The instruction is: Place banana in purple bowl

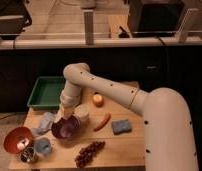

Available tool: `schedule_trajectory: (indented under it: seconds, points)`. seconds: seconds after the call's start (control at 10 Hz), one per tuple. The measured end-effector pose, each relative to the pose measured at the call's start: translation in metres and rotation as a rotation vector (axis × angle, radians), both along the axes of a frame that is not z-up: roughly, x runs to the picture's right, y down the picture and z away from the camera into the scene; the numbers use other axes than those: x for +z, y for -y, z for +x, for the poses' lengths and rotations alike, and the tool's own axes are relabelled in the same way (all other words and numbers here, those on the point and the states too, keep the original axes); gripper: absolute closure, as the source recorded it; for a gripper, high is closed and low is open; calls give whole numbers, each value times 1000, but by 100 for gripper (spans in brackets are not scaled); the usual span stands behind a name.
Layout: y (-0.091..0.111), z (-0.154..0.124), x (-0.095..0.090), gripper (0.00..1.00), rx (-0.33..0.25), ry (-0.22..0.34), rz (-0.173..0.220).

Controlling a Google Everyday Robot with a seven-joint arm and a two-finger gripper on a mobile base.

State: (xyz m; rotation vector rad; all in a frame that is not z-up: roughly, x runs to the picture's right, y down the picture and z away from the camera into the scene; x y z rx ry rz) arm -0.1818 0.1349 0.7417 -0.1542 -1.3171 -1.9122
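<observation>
i can't make out the banana anywhere, so where it lies i cannot tell. the purple bowl [66, 128] sits on the wooden surface [126, 147], and my gripper [61, 116] hangs right over its rim at the back left; whether it is holding anything i cannot tell. just beside the bowl stands a white cup [83, 113]. further out lie a red chili [102, 121], a blue sponge [121, 126], grapes [89, 152], an orange bowl [16, 139] and a green tray [46, 93].

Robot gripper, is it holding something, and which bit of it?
Cannot be told. The gripper is low at the back rim of the round purple bowl, and nothing shows in it; no banana is visible.
</observation>
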Motion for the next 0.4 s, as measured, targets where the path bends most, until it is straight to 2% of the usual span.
schedule_trajectory:
  seconds: [0.1, 0.2, 0.4]
  points:
    - [-2, 3, -3, 100, -34, 10, 3]
    - [-5, 4, -6, 100, -70, -5, 15]
    - [-17, -7, -21, 100, -159, -7, 50]
